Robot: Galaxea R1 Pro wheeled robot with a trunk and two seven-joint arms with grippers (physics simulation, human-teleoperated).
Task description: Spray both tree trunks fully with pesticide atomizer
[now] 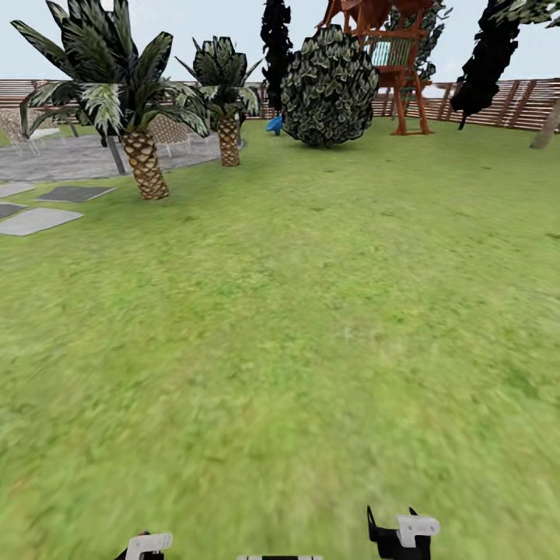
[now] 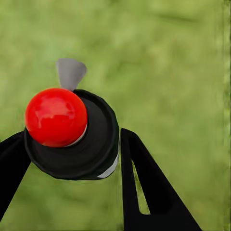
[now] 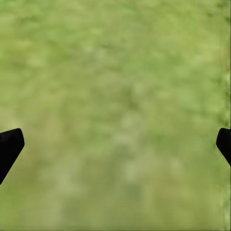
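My left gripper point(image 2: 72, 151) is shut on the pesticide atomizer point(image 2: 94, 139), a black round body with a glossy red ball top and a small grey nozzle tab. Its black fingers point(image 2: 144, 183) press on either side of it, above grass. In the head view the left gripper point(image 1: 148, 544) and the right gripper point(image 1: 404, 533) sit at the bottom edge over the lawn. The right gripper point(image 3: 115, 144) is open, nothing between its tips. A pale, leaning tree trunk point(image 1: 547, 124) stands at the far right edge by the fence.
Two short palms point(image 1: 145, 159) point(image 1: 228, 140) stand at the back left beside grey paving stones point(image 1: 35, 220). A round bush point(image 1: 329, 89), a wooden play tower point(image 1: 397, 70), black conifers point(image 1: 486, 62) and a slatted fence point(image 1: 521, 101) line the back. Open lawn lies ahead.
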